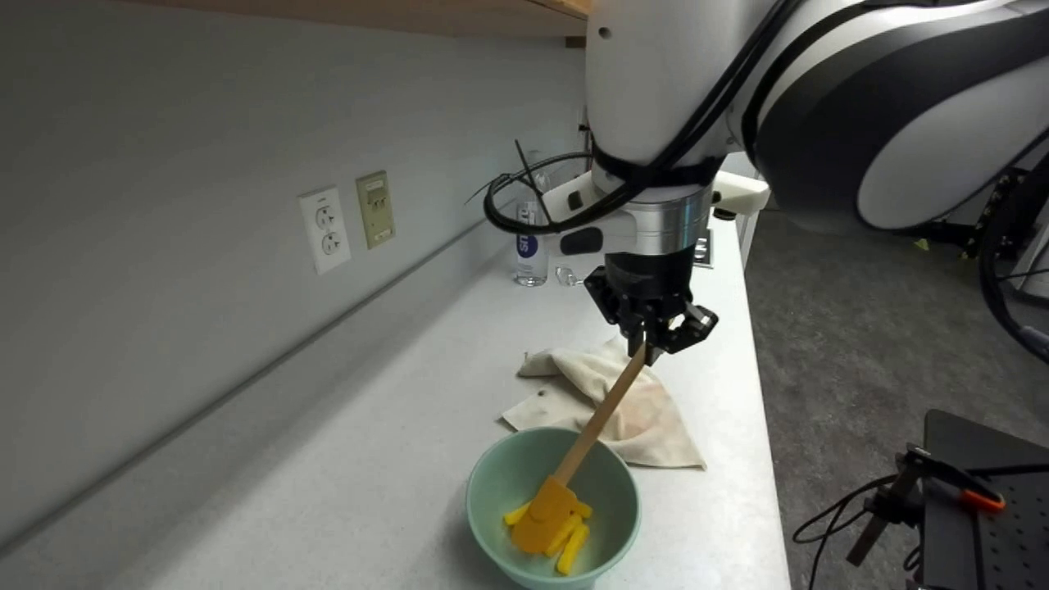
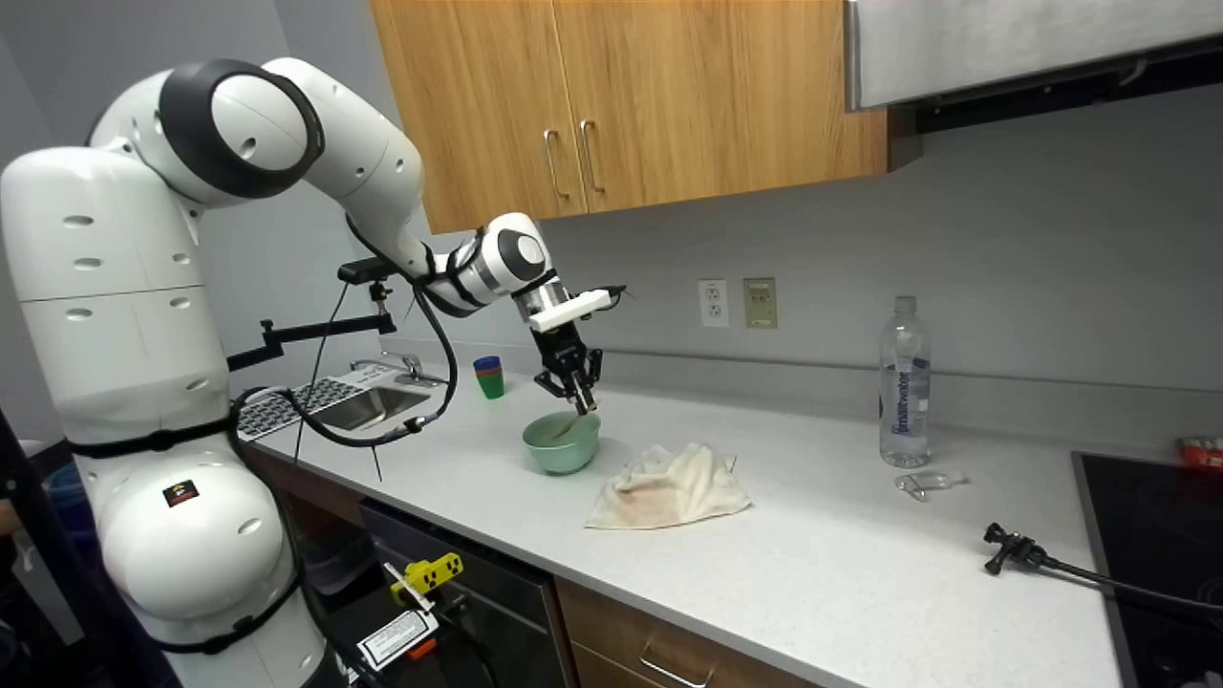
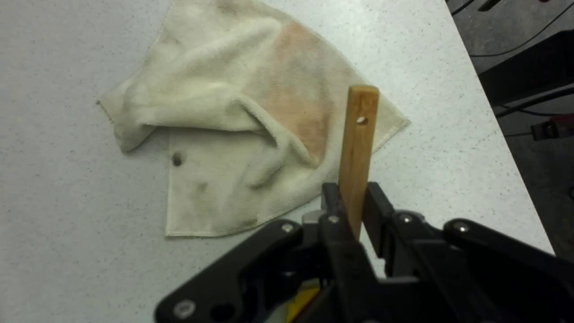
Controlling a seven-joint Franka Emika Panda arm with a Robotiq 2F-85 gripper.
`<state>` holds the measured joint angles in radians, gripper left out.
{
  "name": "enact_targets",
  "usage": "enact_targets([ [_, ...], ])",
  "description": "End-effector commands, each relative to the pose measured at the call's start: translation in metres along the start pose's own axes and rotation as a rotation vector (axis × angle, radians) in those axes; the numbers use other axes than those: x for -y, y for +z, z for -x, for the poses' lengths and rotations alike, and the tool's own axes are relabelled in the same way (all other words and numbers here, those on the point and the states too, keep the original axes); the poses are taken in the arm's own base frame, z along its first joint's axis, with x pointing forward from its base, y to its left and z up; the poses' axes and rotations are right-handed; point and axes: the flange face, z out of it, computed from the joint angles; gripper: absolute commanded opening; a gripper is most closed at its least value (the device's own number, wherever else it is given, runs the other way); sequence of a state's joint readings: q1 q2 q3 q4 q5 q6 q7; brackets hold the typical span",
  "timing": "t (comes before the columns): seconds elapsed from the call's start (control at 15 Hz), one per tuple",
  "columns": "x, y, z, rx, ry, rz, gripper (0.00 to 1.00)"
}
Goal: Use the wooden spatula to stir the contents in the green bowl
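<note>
At the left of an exterior view, a white outlet (image 1: 325, 230) and a beige wall plate (image 1: 376, 209) show on the wall, the plate's fittings too small to make out. Near the centre a clear bottle (image 1: 531, 258) stands upright, its upper part crossed by the black cables (image 1: 721, 86) of the robot arm (image 1: 660, 90). In the lower centre is the green bowl (image 1: 496, 483), its base running down to the bottom edge. The wooden spatula (image 1: 588, 442) slants in it, handle up to the right, and its blade covers part of the yellow strips (image 1: 574, 547), so their number cannot be told. The beige cloth (image 1: 656, 426) behind is partly hidden by handle and rim. Right of centre, the gripper (image 1: 644, 352) pinches the upper handle between its jaws. The arm fills the upper right, cut off by the top and right edges; a black perforated board (image 1: 1012, 512) is cut off in the lower right corner. In an exterior view, the sink (image 2: 368, 411) at left is partly hidden by the cables; near the middle, the bowl's near wall hides blade and strips; at the right edge a black cooktop (image 2: 1147, 573) and a red object (image 2: 1202, 452), too small to name, are cut off. In the wrist view, the cloth spreads from left to centre, cropped at the top; the handle's holed end rises between the fingers (image 3: 332, 197), right of centre, and at the bottom a yellow patch (image 3: 302, 303) is too covered to identify.
</note>
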<state>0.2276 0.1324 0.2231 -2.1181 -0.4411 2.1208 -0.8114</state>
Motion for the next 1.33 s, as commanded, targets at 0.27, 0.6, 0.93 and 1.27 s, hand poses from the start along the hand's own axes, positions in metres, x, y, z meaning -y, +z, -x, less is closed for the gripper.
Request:
enact_targets([
  [0.27, -0.027, 0.013, -0.026, 0.053, -0.058, -0.008, 0.04],
  [0.6, -0.026, 0.008, -0.024, 0.12, -0.092, 0.0, 0.04],
  [0.93, -0.022, 0.005, -0.027, 0.141, -0.162, -0.013, 0.04],
  [1.27, -0.025, -0.005, -0.035, 0.03, -0.201, -0.008, 0.04],
])
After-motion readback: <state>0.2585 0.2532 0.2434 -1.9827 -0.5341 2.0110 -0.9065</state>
